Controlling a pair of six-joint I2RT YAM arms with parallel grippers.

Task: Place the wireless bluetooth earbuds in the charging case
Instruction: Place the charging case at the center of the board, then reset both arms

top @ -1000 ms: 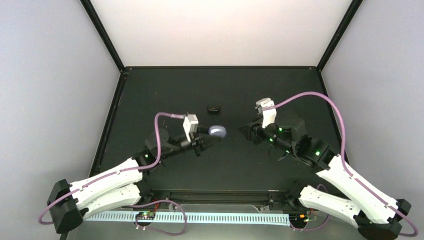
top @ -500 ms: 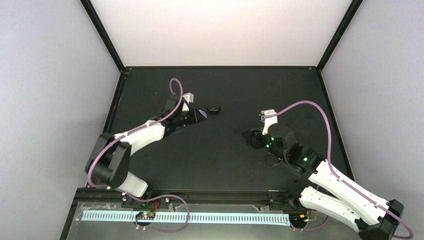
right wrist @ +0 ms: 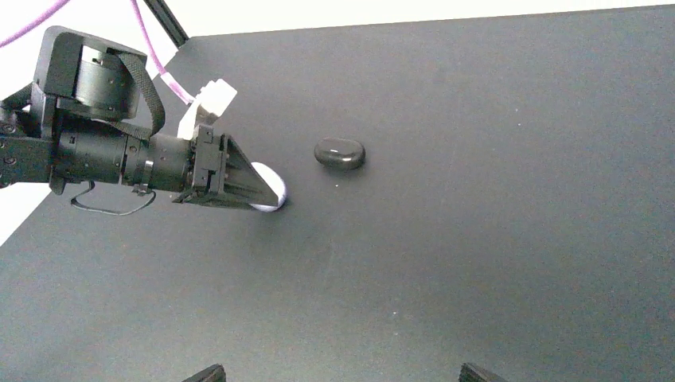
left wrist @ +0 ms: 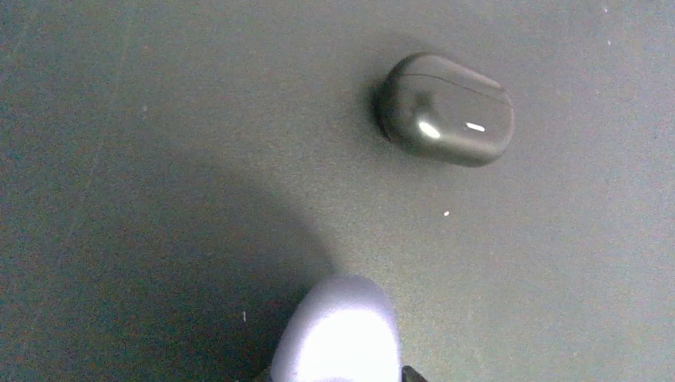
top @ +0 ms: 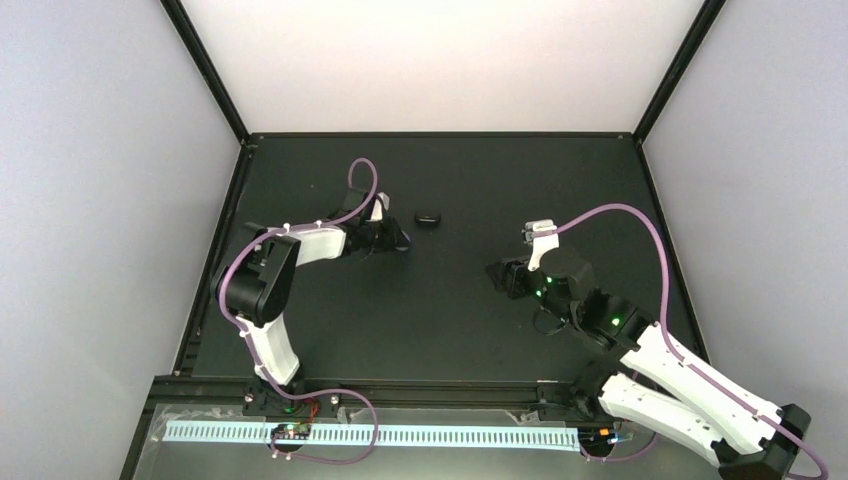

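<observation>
Left fingers pinched narrow on the charging case, low at the counter; contact unclear. In the top view the case lies at 8 o'clock of the black oval piece, near it. Judged: held steady for loading. Right fingers spread wide, empty, well apart at 4 o'clock.

Case: pale lavender, glossy, rounded; wells hidden. Earbuds not seen.

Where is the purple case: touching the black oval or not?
Apart. The left wrist view shows bare table between the purple case and the black oval.
</observation>
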